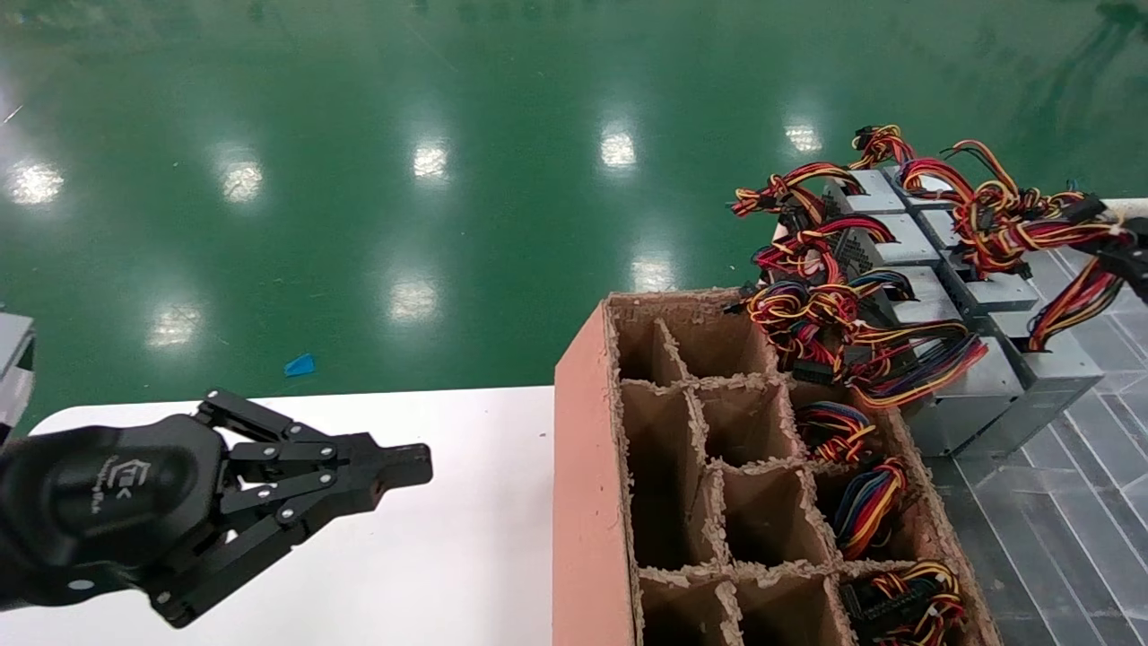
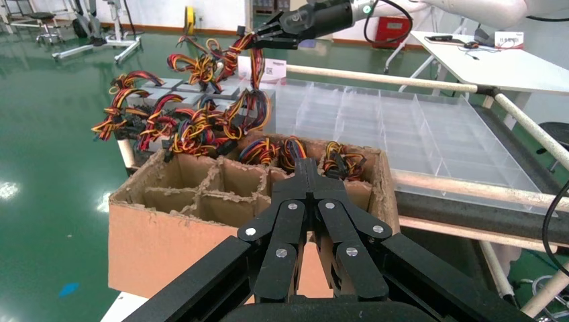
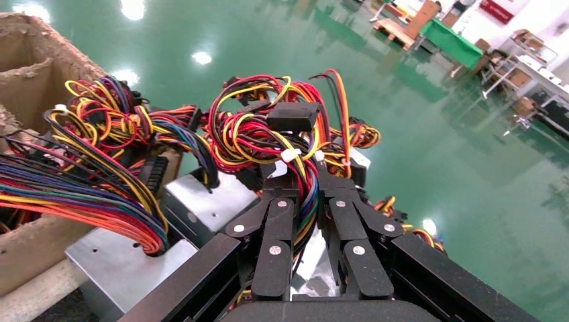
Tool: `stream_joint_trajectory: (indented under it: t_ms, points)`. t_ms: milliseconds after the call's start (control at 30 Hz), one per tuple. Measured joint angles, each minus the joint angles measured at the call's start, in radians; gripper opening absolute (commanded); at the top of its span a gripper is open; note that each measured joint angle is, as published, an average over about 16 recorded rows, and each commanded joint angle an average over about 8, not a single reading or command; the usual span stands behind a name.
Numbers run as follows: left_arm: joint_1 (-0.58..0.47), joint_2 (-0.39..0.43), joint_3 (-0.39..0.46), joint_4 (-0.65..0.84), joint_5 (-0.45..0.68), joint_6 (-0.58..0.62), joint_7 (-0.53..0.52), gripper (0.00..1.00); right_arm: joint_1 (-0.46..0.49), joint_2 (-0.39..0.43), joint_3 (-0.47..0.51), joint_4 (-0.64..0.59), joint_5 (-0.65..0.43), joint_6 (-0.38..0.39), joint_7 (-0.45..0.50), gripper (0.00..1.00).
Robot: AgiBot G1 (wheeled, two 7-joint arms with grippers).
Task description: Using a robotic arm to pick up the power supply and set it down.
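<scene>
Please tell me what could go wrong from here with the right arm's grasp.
1. The right gripper pinches a wire bundle, not a metal case; lifting may strain the wires or set the power supply swinging.
2. Neighbouring bundles lie tangled close by and may snag.

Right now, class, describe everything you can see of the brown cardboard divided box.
The cardboard box is brown, tall and open-topped, split by ragged-edged cardboard dividers into a grid of compartments. The rows nearer the white table look empty; the row beside the power supplies holds bundles of red, yellow, black and blue wires. It stands upright, between the table and the clear plastic tray. The shut left gripper hovers apart from it.
</scene>
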Motion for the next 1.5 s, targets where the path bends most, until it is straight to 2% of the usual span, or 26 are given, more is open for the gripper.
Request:
stream_joint_trajectory:
  t_ms: [133,467,900,1333,1500]
  points:
    - [0.000,0.000,0.000,0.000,0.000,0.000,0.000,0.00,0.005,-0.007,-0.006,0.003,-0.007,-0.004,0.003,0.99]
    - [0.000,0.000,0.000,0.000,0.000,0.000,0.000,0.00,0.016,-0.007,-0.025,0.023,-0.031,-0.010,0.028,1.00]
    - [0.000,0.000,0.000,0.000,0.000,0.000,0.000,0.00,0.048,0.015,-0.076,0.119,-0.099,-0.025,0.154,1.00]
    - [0.000,0.000,0.000,0.000,0.000,0.000,0.000,0.00,0.055,0.009,-0.015,0.146,0.072,-0.164,0.215,1.00]
    - [0.000,0.000,0.000,0.000,0.000,0.000,0.000,0.00,0.039,-0.001,-0.010,0.176,0.114,-0.188,0.234,1.00]
